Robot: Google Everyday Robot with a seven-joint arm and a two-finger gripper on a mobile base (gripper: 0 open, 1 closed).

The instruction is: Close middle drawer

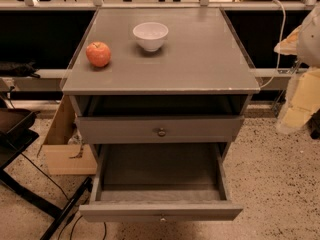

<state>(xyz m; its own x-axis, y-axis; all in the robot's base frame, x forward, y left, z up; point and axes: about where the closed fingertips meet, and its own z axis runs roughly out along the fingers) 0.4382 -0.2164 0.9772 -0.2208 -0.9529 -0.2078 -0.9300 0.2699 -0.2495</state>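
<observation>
One grey middle drawer [160, 211] stands pulled out, small knob [161, 218] centred; end effector [299, 104] hangs at right edge, state unclear.

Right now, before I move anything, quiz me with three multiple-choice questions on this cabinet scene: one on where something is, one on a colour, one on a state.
1. Where is the apple?
A. in the open drawer
B. on the cabinet top, left of the bowl
C. on the floor

2. What colour is the bowl?
A. red
B. blue
C. white

3. How is the middle drawer?
A. pulled out
B. shut
C. lifted out onto the floor

Answers:
1 B: it sits on the grey top, apart from the bowl.
2 C: it is plain white.
3 A: its box shows in front of the cabinet. The pincer is at the right edge, apart from it.
</observation>
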